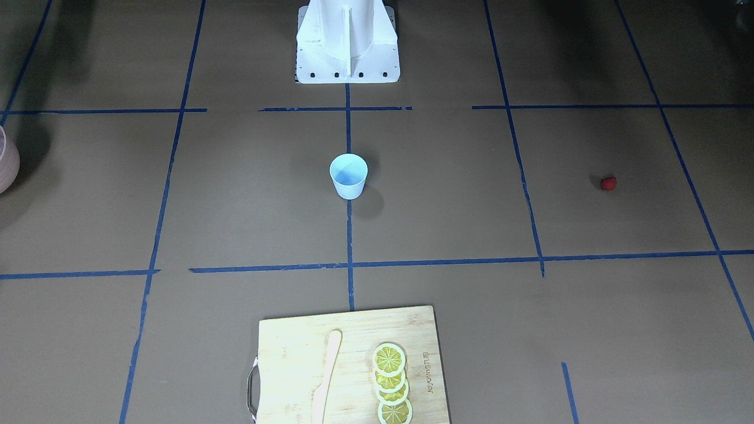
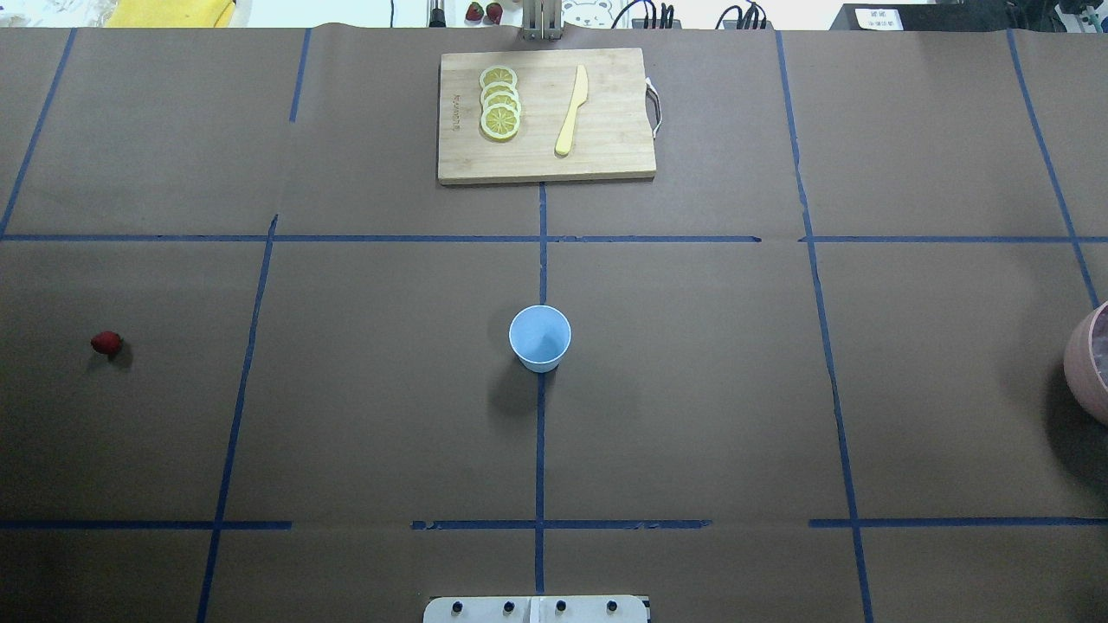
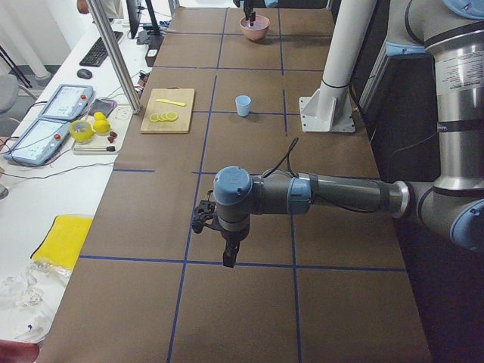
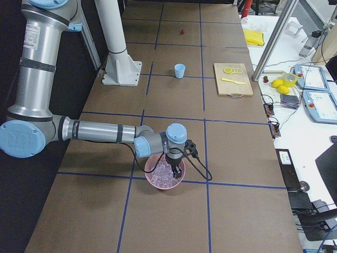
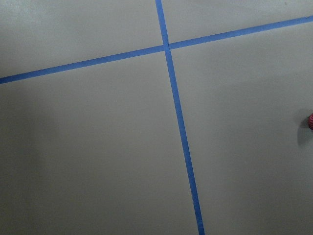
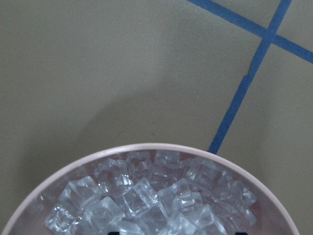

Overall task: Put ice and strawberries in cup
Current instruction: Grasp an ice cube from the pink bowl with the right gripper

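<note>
The pale blue cup (image 2: pixel 539 337) stands upright mid-table; it also shows in the front view (image 1: pixel 349 175). One small red strawberry (image 2: pixel 106 343) lies far out on the robot's left side and peeps in at the left wrist view's right edge (image 5: pixel 311 121). The ice (image 6: pixel 146 200) is several clear cubes in a pinkish bowl (image 4: pixel 158 184) at the robot's right end. My right gripper (image 4: pixel 176 168) hangs just over the ice; only its two dark tips show, wide apart, at the right wrist view's bottom edge. My left gripper (image 3: pixel 227 253) hovers over the table's left end; I cannot tell whether it is open.
A wooden cutting board (image 2: pixel 606 147) with several lemon slices (image 2: pixel 499 102) and a pale knife (image 2: pixel 571 111) lies at the far side, beyond the cup. The bowl's rim (image 2: pixel 1082 363) shows at the overhead view's right edge. The white robot base (image 1: pixel 347 41) stands behind the cup.
</note>
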{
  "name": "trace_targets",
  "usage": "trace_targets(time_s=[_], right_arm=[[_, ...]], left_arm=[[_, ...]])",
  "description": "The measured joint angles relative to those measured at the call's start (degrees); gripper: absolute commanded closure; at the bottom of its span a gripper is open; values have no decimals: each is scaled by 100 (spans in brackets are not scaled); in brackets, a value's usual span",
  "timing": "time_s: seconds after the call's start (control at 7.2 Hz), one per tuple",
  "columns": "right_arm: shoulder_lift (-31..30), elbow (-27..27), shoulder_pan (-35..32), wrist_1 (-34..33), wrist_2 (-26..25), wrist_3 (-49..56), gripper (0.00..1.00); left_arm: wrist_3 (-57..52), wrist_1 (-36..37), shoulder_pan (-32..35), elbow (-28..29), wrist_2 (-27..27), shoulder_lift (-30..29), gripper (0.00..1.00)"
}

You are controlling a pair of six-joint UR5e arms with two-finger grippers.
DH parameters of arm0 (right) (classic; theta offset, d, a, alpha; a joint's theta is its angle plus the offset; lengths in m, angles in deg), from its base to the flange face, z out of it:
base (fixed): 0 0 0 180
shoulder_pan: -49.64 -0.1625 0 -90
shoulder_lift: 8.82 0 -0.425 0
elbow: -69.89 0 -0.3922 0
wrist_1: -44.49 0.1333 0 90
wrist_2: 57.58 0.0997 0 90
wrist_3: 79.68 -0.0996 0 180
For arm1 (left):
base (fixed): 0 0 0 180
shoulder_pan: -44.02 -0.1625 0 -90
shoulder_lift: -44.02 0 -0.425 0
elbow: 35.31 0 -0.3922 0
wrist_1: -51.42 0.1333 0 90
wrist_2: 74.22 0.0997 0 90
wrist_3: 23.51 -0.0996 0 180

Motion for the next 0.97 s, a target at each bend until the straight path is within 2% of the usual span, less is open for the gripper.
trace_targets(time_s=[0.28, 0.56, 0.69, 0.83, 0.97], right_arm=[[0, -48, 30, 27, -2, 8, 23], [0, -59, 34, 40, -4, 33, 66], [0, -59, 31, 44, -8, 51, 81], [0, -49, 29, 46, -9, 64, 86], [0, -32, 26, 44, -5, 72, 87]], left_arm=[[0, 0, 0, 0, -1, 0, 0], [0, 0, 0, 0, 0, 6, 0], [0, 0, 0, 0, 0, 7, 0], [0, 0, 0, 0, 0, 8, 0], [0, 0, 0, 0, 0, 9, 0]])
